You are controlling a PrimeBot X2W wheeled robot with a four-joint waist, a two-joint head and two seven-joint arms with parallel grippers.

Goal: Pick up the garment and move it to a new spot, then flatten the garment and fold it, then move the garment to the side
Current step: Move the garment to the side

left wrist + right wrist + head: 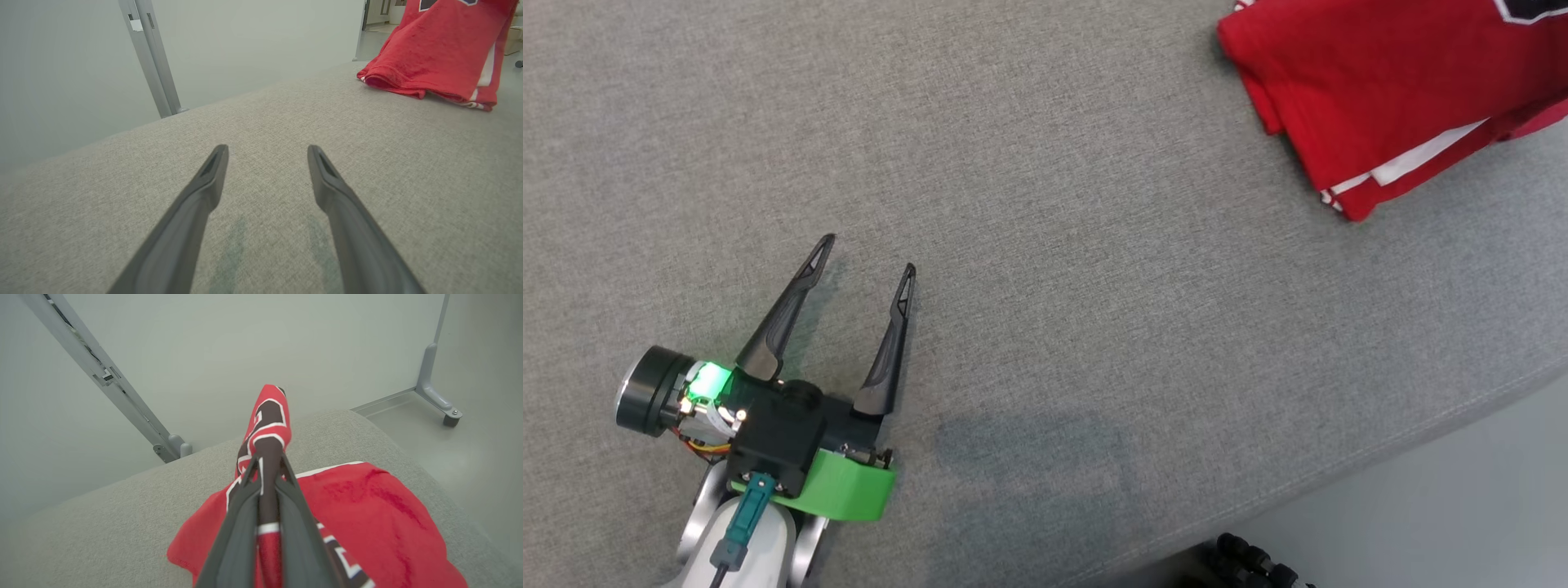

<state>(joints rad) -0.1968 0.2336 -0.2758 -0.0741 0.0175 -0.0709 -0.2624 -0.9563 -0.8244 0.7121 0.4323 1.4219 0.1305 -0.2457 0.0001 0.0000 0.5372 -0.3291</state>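
The garment (1380,90) is a red shirt with white stripes and a dark printed patch, folded over at the far right of the grey cushioned surface (1045,269). In the left wrist view the garment (437,53) lies ahead and to the right. My left gripper (867,255) rests low over the bare surface at the lower left, open, nothing between its fingers (204,192). My right gripper (267,465) is shut on a raised fold of the garment (267,420), which stands up between its fingers while the remaining cloth (367,514) lies below.
The surface's front edge (1339,482) runs diagonally at the lower right, with pale floor beyond. Grey metal frame posts (151,57) stand behind the surface against a pale wall. A dark object (1254,563) sits at the bottom edge, on the floor.
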